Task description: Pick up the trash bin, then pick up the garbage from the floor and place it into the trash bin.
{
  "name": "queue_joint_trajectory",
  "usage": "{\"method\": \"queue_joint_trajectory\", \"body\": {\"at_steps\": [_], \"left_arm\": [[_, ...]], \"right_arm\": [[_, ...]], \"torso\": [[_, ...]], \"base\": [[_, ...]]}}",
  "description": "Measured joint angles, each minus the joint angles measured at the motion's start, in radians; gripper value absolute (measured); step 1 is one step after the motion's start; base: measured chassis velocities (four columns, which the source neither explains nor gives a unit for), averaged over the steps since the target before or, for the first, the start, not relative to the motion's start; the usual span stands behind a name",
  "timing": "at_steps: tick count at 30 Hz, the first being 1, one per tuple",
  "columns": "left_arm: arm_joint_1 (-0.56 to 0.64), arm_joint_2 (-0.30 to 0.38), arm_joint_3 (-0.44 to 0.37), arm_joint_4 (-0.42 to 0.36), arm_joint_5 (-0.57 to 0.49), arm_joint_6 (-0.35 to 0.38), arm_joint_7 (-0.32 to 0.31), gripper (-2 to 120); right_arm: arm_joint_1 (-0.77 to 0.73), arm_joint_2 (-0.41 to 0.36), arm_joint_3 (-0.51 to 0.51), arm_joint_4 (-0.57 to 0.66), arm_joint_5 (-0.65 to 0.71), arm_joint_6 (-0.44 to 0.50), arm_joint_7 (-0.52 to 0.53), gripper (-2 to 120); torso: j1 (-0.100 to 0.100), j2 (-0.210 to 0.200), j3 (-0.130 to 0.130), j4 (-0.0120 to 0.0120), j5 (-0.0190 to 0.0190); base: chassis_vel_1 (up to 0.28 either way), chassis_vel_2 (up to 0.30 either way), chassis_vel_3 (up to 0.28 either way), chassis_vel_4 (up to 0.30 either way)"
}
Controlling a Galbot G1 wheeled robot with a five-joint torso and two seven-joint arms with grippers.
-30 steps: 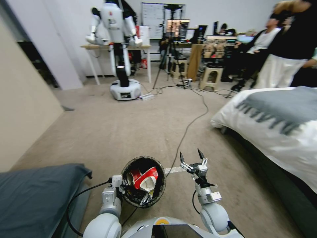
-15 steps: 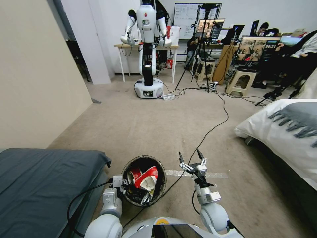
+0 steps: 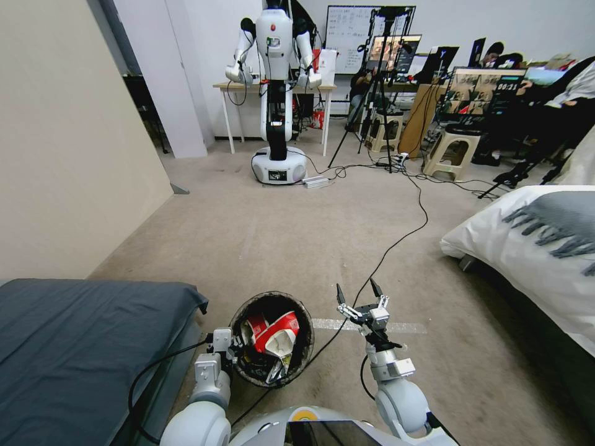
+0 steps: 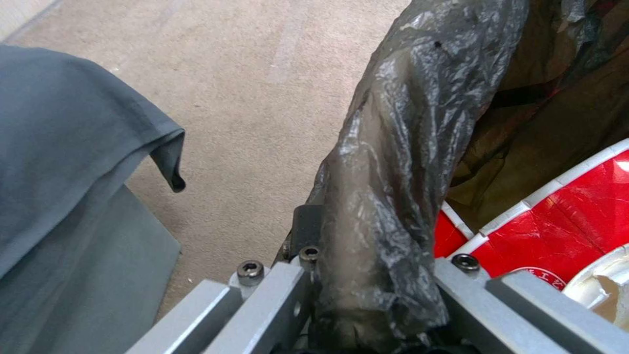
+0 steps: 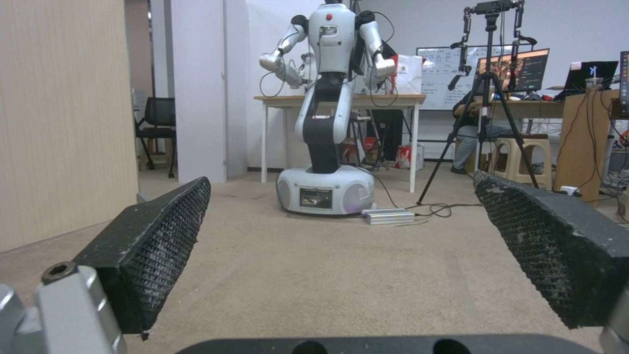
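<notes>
The trash bin (image 3: 273, 295), dark with a black bag over its rim, hangs low in front of my base. My left gripper (image 3: 234, 347) is shut on its near rim. In the left wrist view the bag-covered rim (image 4: 393, 162) is pinched in the left gripper (image 4: 373, 280). Garbage lies inside the bin: red-and-white snack wrappers (image 3: 273, 328), the same wrappers (image 4: 557, 221) seen close up. My right gripper (image 3: 359, 291) is held up beside the bin, open and holding nothing; its fingers (image 5: 157, 241) stand wide apart over the beige floor (image 3: 260, 235).
A dark grey mattress (image 3: 80, 347) lies at my left by a beige wall. A white bed with a grey throw (image 3: 539, 248) is at the right. Another robot (image 3: 276, 93), a black cable (image 3: 396, 241), a tripod and stools stand ahead.
The head camera swung left early on, bringing the mattress and wall further into view, then held still. Both arms and the bin kept their places.
</notes>
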Motion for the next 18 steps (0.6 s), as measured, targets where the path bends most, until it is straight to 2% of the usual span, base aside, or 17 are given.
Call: {"method": "queue_joint_trajectory", "body": {"at_steps": [2,6,7,10,18], "left_arm": [[-0.011,0.003,-0.002,0.003,-0.013,0.010,0.001,0],[-0.072,0.020,-0.021,0.026,-0.128,0.037,-0.004,0],[-0.072,0.020,-0.021,0.026,-0.128,0.037,-0.004,0],[-0.133,0.033,-0.039,0.068,-0.209,0.045,-0.005,0],[-0.244,0.063,-0.069,0.154,-0.338,0.084,-0.016,0]], "right_arm": [[-0.002,0.000,-0.002,0.000,-0.001,0.001,-0.001,100],[-0.010,0.002,-0.006,-0.002,-0.011,0.008,-0.004,100],[-0.010,0.002,-0.006,-0.002,-0.011,0.008,-0.004,100],[-0.016,0.003,-0.009,-0.010,-0.021,0.013,-0.008,100],[-0.014,0.005,-0.024,-0.042,-0.039,0.018,-0.011,100]], "torso": [[0.000,0.000,0.000,0.0000,-0.0001],[0.000,0.000,0.000,-0.0001,0.0000],[0.000,0.000,0.000,-0.0001,0.0000],[0.000,0.000,0.000,-0.0001,-0.0001],[0.000,0.000,0.000,-0.0001,-0.0001]], "base": [[0.000,0.000,0.000,0.000],[0.000,0.000,0.000,0.000],[0.000,0.000,0.000,0.000],[0.000,0.000,0.000,0.000],[0.000,0.000,0.000,0.000]]}}
